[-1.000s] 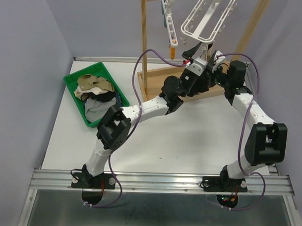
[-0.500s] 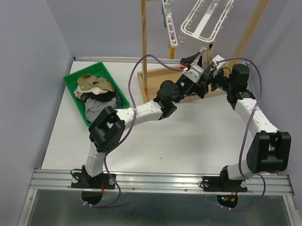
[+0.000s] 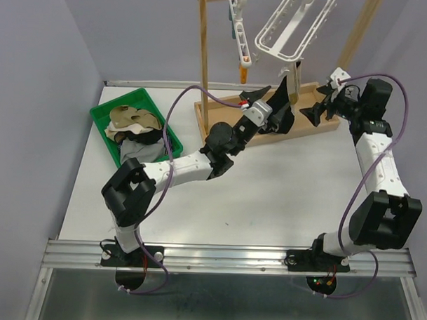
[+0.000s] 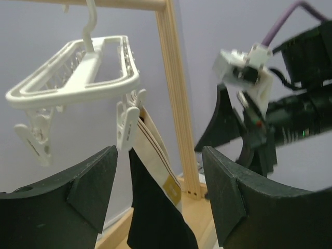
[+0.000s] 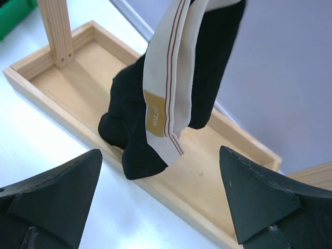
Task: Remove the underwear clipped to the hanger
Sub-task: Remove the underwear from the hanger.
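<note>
while one piece of black underwear (image 3: pixel 287 115) (image 4: pixel 155 220) (image 5: pixel 210 62) hangs by its cream waistband (image 4: pixel 154 150) (image 5: pixel 165 78) from one clip (image 4: pixel 127 122) of the white hanger (image 3: pixel 292 29) (image 4: pixel 78 67), its lower end reaches down to the wooden base tray (image 3: pixel 218 117) (image 5: pixel 67 85) of the rack; whether cloth and tray touch cannot be told. a second clip (image 4: pixel 33 137) on the hanger's left holds nothing. the hanger hooks over the top bar of the wooden rack (image 3: pixel 202 54) (image 4: pixel 175 98) at the far side of the table (image 3: pixel 268 197).

two grippers flank the garment. the left gripper (image 3: pixel 268 100) (image 4: pixel 160 150) has its jaws spread wide, with the garment beyond the two fingertips and not pinched. the right gripper (image 3: pixel 321 104) (image 5: pixel 161 153), just right of the garment, is likewise spread wide and has hold of nothing; the garment lies beyond its gap.

far left on the table, one green bin (image 3: pixel 102 121) holds a heap of loose underwear (image 3: pixel 137 133), in which four cloths can be told apart: tan, black, grey and navy striped. a smaller white hanger (image 3: pixel 239 31) hangs from the same bar, left of the first.
</note>
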Robot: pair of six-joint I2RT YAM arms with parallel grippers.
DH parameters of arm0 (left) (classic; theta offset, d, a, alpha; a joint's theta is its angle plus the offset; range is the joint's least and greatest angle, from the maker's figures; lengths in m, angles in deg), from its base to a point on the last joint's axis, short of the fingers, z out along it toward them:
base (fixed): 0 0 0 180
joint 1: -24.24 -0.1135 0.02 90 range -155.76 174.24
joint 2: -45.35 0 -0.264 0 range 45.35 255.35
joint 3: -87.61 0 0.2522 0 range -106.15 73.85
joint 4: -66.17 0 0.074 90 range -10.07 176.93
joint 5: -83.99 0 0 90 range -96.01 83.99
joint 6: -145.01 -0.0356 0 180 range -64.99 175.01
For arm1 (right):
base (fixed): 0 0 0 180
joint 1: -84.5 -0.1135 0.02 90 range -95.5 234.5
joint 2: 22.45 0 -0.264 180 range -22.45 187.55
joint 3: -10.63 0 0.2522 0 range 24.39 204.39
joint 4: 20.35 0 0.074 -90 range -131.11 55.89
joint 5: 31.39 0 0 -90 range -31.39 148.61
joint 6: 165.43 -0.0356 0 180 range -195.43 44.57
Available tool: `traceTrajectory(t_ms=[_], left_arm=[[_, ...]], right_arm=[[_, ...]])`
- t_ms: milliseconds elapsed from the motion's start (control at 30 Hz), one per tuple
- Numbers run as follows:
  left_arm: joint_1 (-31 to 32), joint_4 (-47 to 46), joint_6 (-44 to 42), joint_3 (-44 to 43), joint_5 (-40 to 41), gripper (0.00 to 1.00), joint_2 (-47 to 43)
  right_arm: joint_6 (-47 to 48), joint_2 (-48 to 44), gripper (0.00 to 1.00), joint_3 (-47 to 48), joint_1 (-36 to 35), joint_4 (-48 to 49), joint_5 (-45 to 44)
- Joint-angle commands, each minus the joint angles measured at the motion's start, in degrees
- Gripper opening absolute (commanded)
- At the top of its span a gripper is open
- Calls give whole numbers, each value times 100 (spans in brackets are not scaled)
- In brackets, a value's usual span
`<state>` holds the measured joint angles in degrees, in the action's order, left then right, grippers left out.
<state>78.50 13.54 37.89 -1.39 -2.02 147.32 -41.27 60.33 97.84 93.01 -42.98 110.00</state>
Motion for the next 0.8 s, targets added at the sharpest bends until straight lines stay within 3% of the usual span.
traceTrajectory(t_ms=[0,233,433,767], left_arm=[[23,-260,244,519,-100,79,-503],[32,-523,640,1037,-144,82,-442],[32,-893,772,1231,-12,85,-213],[-109,-1069,957,1240,32,87,138]], right_arm=[[92,132,99,889,388,-212,1591],[4,493,100,1663,449,-318,2479],[496,1028,99,2410,432,-300,3841],[777,1521,99,3421,142,-291,3421]])
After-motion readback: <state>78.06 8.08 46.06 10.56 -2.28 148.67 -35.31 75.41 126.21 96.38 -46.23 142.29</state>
